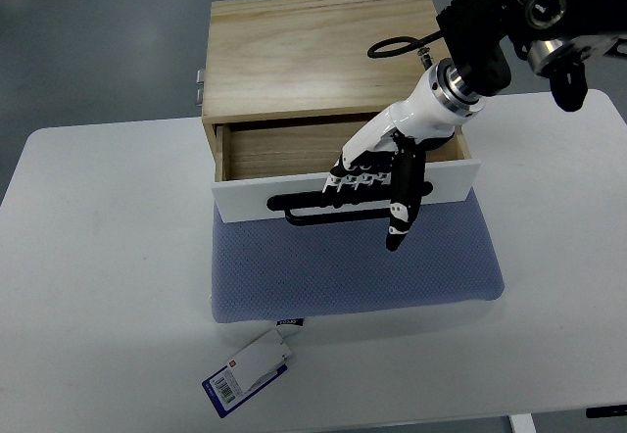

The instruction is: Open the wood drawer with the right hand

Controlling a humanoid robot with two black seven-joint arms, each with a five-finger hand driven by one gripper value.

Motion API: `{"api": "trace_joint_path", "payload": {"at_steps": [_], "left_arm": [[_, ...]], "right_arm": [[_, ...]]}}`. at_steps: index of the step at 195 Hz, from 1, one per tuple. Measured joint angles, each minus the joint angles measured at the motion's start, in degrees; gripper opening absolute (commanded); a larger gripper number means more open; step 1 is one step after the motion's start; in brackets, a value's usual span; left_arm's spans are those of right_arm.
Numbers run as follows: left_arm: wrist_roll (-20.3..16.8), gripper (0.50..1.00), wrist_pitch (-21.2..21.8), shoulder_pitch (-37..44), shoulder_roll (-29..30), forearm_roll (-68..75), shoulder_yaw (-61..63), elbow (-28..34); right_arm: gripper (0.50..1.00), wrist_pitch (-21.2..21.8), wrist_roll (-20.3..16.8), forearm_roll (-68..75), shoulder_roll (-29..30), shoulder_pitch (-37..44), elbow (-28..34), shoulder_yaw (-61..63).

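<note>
A light wood box (313,51) stands at the back of the white table (98,257). Its drawer is pulled part way out toward me; the drawer has a white front (245,200) with a black handle (309,217), and its wood inside (284,149) shows. My right hand (370,190), white with black fingers, comes in from the upper right. Its fingers (355,180) are curled over the drawer front at the handle. One black digit (397,227) points straight down past the front. The left hand is out of view.
A blue-grey mat (343,271) lies under the drawer front, with a white and blue tag (250,372) at its near left corner. A black cable loop (392,46) sticks out over the box top from my right forearm.
</note>
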Motion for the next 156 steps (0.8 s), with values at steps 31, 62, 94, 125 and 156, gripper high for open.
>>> {"api": "trace_joint_path", "payload": {"at_steps": [31,62,94,125,156], "left_arm": [[0.00,1.000,0.00,0.02,0.00,0.00,0.06,-0.10],[0.00,1.000,0.00,0.03,0.00,0.00,0.06,-0.36],[0.00,1.000,0.00,0.04,0.00,0.09,0.08,-0.53],[0.00,1.000,-0.01,0.01,0.00,0.24,0.14,-0.57],[0.00,1.000,-0.10,-0.01,0.00,0.33,0.14,-0.63]], "right_arm": [[0.936,0.00,0.04,1.76,-2.78,3.19,-0.46,3.57],[0.936,0.01,0.58,4.81,-8.44,2.89,-6.62,12.80],[0.938,-0.01,3.48,8.58,-13.43,-6.62,-17.37,27.14],[0.940,-0.20,7.67,9.28,-13.99,-21.38,-27.08,47.68],[0.940,-2.73,11.72,9.34,-9.01,-34.78,-36.91,63.42]]}}
